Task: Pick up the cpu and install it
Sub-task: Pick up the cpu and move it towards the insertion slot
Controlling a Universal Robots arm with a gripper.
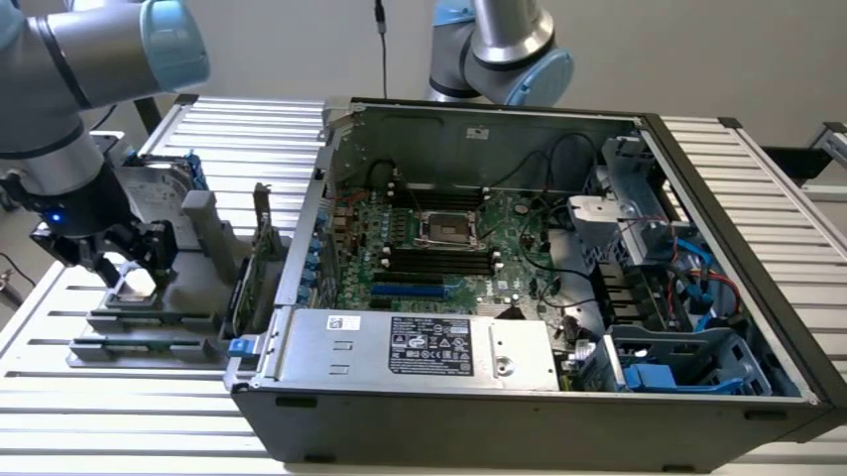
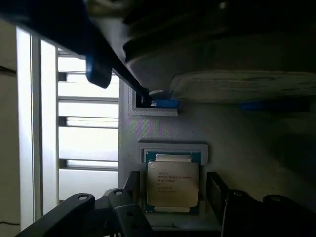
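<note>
The cpu (image 2: 173, 183), a small square chip with a silvery top plate, lies flat in a recess of a grey holder (image 2: 163, 133). My gripper (image 2: 173, 200) hangs right over it, open, with one black finger (image 2: 129, 190) on each side and a gap to the chip's edges. In the exterior view the gripper (image 1: 129, 270) stands at the exterior view's left, low over the cpu (image 1: 134, 282) on the grey holder (image 1: 146, 322). The bare socket (image 1: 446, 230) sits in the middle of the motherboard inside the open computer case (image 1: 556, 397).
A silver hard drive with blue rails (image 1: 157, 183) stands upright behind the gripper. A grey block (image 1: 201, 223) and a dark card (image 1: 262, 233) rise between holder and case. A grey power supply with a black label (image 1: 426, 345) fills the case's front. A second arm (image 1: 497, 50) stands behind the case.
</note>
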